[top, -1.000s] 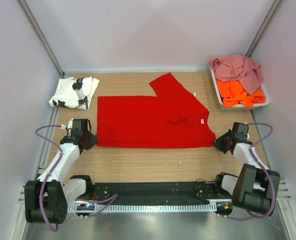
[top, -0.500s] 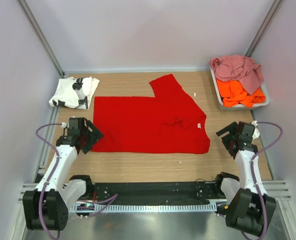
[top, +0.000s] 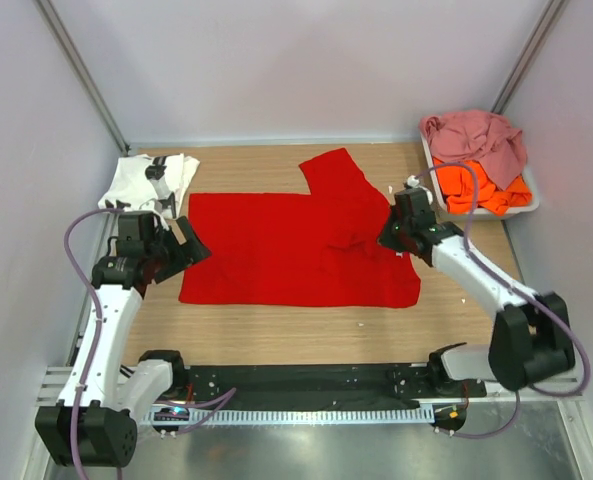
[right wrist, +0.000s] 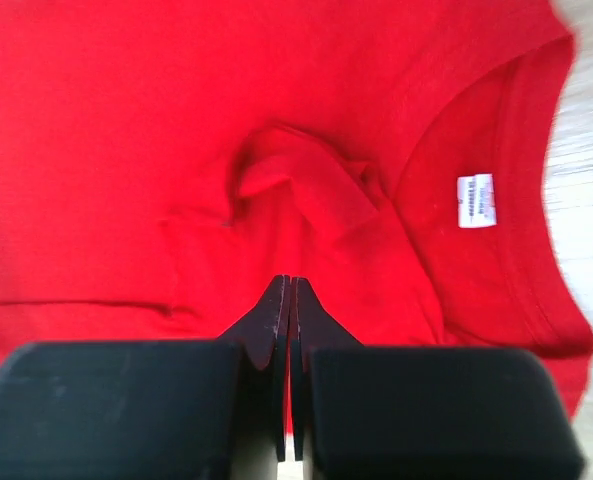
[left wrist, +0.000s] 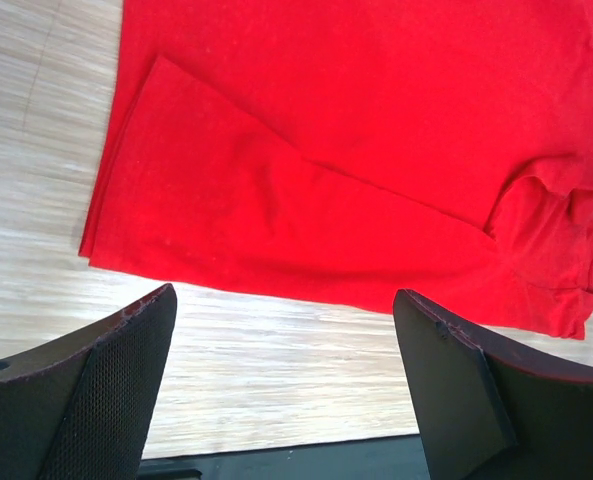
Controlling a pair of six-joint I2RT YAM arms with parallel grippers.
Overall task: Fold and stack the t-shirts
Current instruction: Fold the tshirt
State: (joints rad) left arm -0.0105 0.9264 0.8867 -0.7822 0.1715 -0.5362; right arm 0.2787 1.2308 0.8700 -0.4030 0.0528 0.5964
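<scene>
Left gripper [left wrist: 284, 293] gapes wide, empty, at the red t-shirt [top: 286, 250]'s left edge. Right gripper [right wrist: 288, 290] is pinched closed on nothing above the bunched collar; pushing there could crumple it worse.

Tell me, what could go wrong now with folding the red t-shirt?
1. The bunched crease beside the collar of the red t-shirt may get folded in; the shut right end effector sits right by it.
2. The open left end effector faces a doubled edge and might catch only one layer.
</scene>
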